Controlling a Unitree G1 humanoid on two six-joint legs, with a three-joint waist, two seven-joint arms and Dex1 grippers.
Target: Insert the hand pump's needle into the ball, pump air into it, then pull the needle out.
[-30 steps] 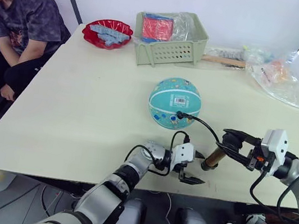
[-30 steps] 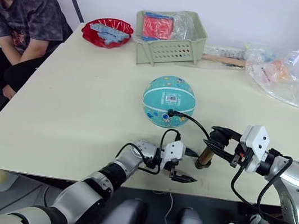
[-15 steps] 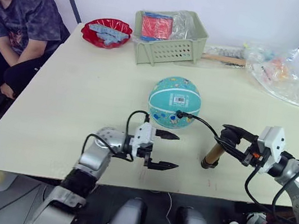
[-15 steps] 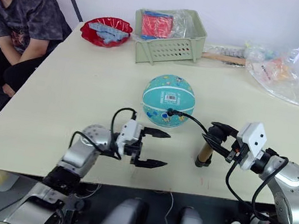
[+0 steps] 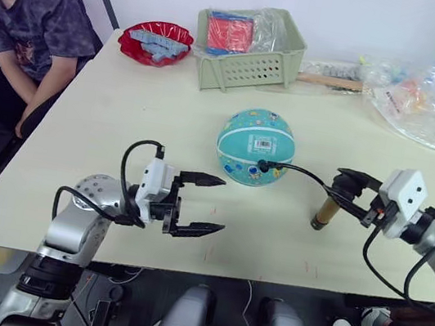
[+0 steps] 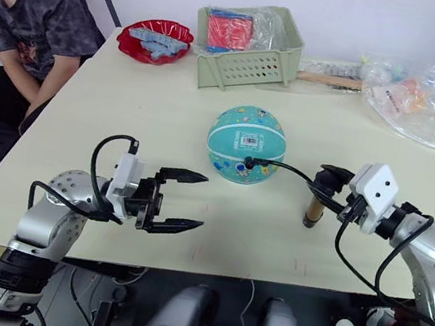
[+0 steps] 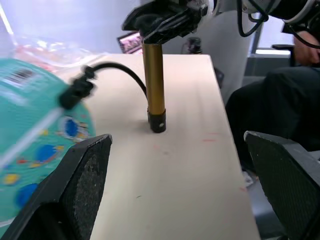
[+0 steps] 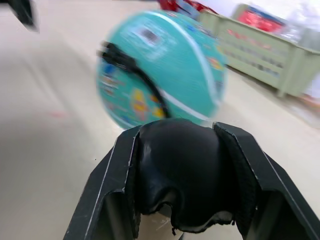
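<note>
The teal ball (image 5: pixel 255 147) rests mid-table with its barcode label facing me. The hand pump (image 5: pixel 327 212), a gold cylinder, stands upright on the table to the ball's right. My right gripper (image 5: pixel 350 186) is shut on its black handle (image 8: pixel 182 175). A thin black hose (image 5: pixel 303 173) arcs from the pump's top to a black fitting (image 5: pixel 262 167) pressed against the ball. The needle itself is hidden there. My left gripper (image 5: pixel 198 204) hovers open and empty over the table, left of and nearer than the ball. Its fingers (image 7: pixel 85 175) point toward the pump (image 7: pixel 154 85).
A green basket (image 5: pixel 249 69) with a red packet and a red bowl (image 5: pixel 155 44) stand at the table's far side. Clear plastic bags (image 5: pixel 412 107) lie at the far right. A person (image 5: pixel 24 25) sits beside the table's left edge.
My left gripper has drawn back leftward from the pump's base, now with a wide gap between its fingers. The pump has gone from tilted to upright in my right gripper.
</note>
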